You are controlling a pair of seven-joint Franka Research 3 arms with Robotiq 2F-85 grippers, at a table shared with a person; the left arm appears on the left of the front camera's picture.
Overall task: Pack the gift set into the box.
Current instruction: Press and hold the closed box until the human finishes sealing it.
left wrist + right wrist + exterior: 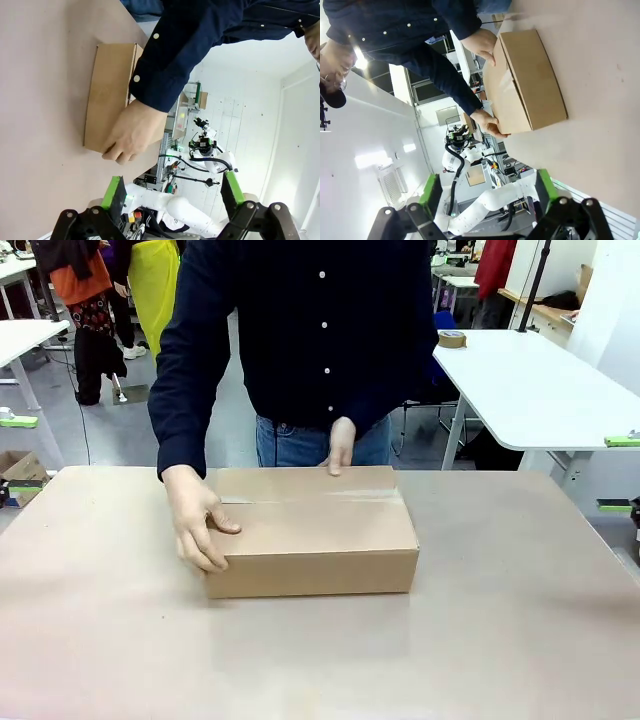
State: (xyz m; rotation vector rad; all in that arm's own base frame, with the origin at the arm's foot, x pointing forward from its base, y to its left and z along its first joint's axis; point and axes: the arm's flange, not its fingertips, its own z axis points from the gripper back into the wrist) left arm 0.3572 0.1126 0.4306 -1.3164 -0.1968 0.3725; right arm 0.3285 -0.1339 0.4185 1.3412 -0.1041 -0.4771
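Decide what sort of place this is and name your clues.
Probably a robotics lab or workshop: white work tables, a roll of tape on one, and the left gripper open facing a cardboard box.

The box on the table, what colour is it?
The box is plain brown cardboard all over. The front view shows it best.

A tape roll (452, 339) sits on a white side table (530, 390).

Bright, even light; soft shadows.
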